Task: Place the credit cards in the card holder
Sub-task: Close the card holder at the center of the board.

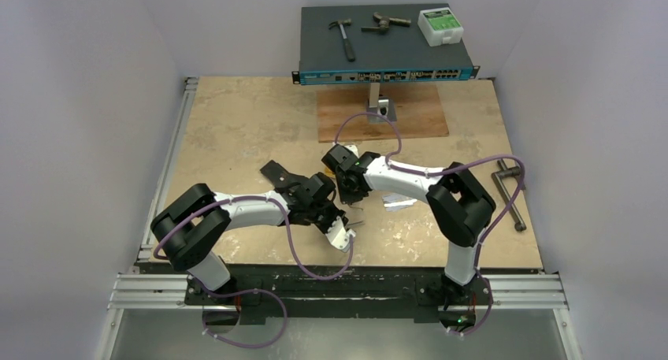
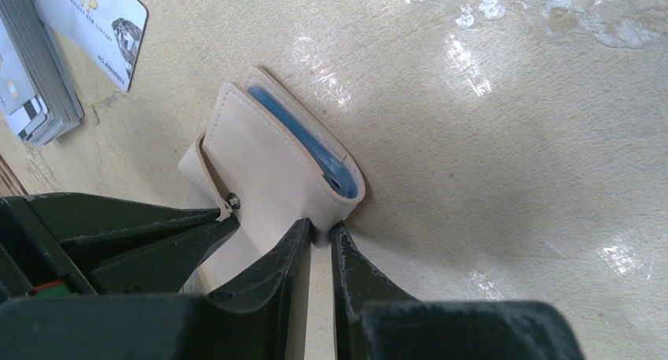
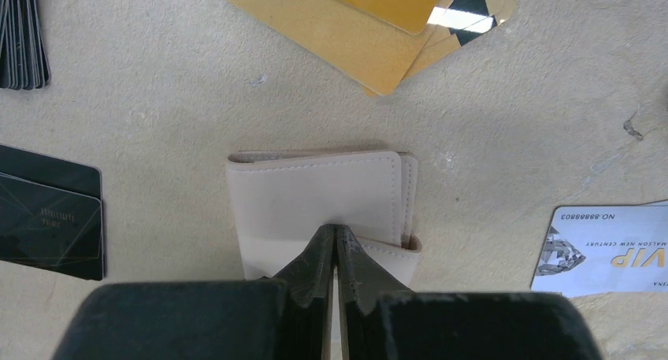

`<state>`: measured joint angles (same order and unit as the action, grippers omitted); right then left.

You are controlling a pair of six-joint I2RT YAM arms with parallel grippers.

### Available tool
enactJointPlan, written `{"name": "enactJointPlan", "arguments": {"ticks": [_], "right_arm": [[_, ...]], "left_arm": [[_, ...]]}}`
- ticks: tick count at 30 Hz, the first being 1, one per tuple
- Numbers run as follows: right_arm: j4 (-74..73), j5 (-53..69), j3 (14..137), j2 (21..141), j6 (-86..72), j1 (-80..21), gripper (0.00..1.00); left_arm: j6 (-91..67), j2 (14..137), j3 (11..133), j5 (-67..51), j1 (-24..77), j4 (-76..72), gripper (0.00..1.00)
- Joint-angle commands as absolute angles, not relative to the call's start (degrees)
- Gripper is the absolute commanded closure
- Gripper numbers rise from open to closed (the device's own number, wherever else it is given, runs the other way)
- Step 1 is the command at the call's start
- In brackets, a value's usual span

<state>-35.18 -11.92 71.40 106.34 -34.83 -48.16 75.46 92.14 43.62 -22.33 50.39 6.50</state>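
The left pincer [image 2: 319, 232] is clamped shut on a corner of the card holder [image 2: 276, 159], with a sliver of pale leather showing between its fingers. From that wrist camera I see the holder lying folded on the table [image 2: 512, 139]. Its blue pocket [image 2: 311, 143] peeks out along the far edge and the snap tab [image 2: 214, 183] wraps round the near side. A dark wedge [image 2: 134, 238] touches the snap from the left. It's probably the other arm's finger, but I can't be sure. A silver VIP card [image 2: 98, 21] and a stack of cards [image 2: 35, 92] wait at the top left, well apart from the holder.

From the right wrist, the right pincer [image 3: 335, 234] is also closed on the holder, nipping the near edge of the top flap. The orange-gold cards [image 3: 354, 25] are fanned out beyond it and some black cards [image 3: 47, 218] lie to the left. No card is held by either pincer.

From above, the left arm [image 1: 252, 209] and right arm [image 1: 402, 179] meet wrist to wrist at the table's middle. The holder is under them and I can't pick it out.

My guess is that each arm has taken one part of the bifold so they can pull it open. One would pin it while the other lifts the flap and bares the pockets. The thin leather could slip from such a shallow pinch.
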Motion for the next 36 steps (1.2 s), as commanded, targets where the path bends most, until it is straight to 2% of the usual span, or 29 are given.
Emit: {"name": "enactJointPlan", "arguments": {"ticks": [1, 8, 17, 25, 28, 34, 35, 36], "right_arm": [[-37.1, -10.8, 68.2, 111.2, -35.4, -49.8, 1.00], [-34.8, -12.1, 60.9, 107.5, -40.1, -51.1, 1.00], [-30.3, -18.4, 52.7, 105.4, -51.7, -58.4, 1.00], [-20.8, -22.7, 37.2, 98.6, -63.9, -61.0, 1.00], [-19.5, -24.2, 34.9, 101.1, -66.9, -63.6, 1.00], [-16.8, -22.4, 33.7, 107.9, -71.8, -68.0, 1.00], [-16.0, -22.1, 33.0, 107.9, -72.4, -68.5, 1.00], [-15.4, -22.0, 32.3, 108.0, -73.1, -68.8, 1.00]], "left_arm": [[73.6, 92.5, 44.1, -21.9, 49.9, 7.8, 0.89], [73.6, 92.6, 44.0, -21.4, 49.8, 7.6, 0.90], [71.0, 92.7, 45.6, -20.4, 48.6, 7.9, 0.92], [67.5, 90.9, 46.2, -22.3, 45.1, 8.6, 0.95], [63.9, 89.7, 47.7, -23.9, 44.2, 10.1, 0.95], [58.1, 84.8, 50.9, -26.2, 40.7, 14.9, 0.88], [57.0, 83.6, 51.4, -27.0, 39.7, 16.1, 0.84], [56.1, 82.6, 51.6, -28.1, 38.8, 17.2, 0.75]]}}
